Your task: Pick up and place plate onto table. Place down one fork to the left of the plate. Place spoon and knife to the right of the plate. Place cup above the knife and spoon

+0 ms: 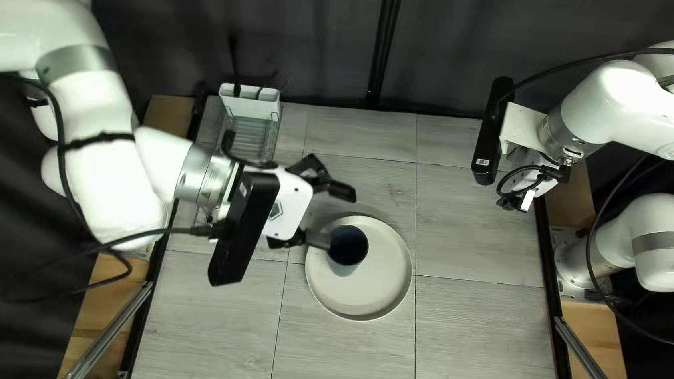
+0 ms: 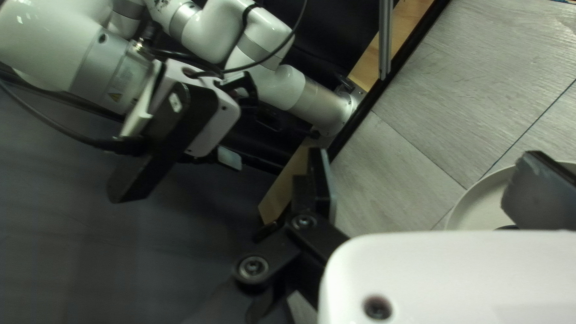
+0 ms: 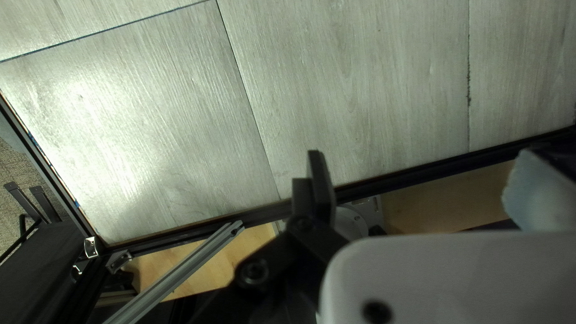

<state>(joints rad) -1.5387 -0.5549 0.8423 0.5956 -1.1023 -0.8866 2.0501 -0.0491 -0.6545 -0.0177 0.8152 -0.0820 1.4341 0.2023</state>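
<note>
Plate (image 1: 373, 293), pale and round, lies flat on the counter (image 1: 469, 344), about midway between its left and right edges. Cup (image 1: 348, 246), dark inside and upright, is at the plate's far left part, within its rim. Left end effector (image 1: 333, 216) is open, its two fingers set wide apart; one is on the cup's side, though whether it touches the cup cannot be told, and the other is held out beyond the plate's far left side. In the left wrist view, part of the plate shows behind the finger on the cup's side. Right end effector (image 1: 517, 202) is also open and holds nothing; it is raised near the counter's right edge, toward the far right corner. Wire rack (image 1: 265, 136) stands at the counter's far left corner, partly hidden by the left arm (image 1: 109, 131). White holder (image 1: 249, 104) is at the rack's far end, with slender dark items (image 1: 235, 69) rising from it; whether these are the fork, knife or spoon cannot be told.
</note>
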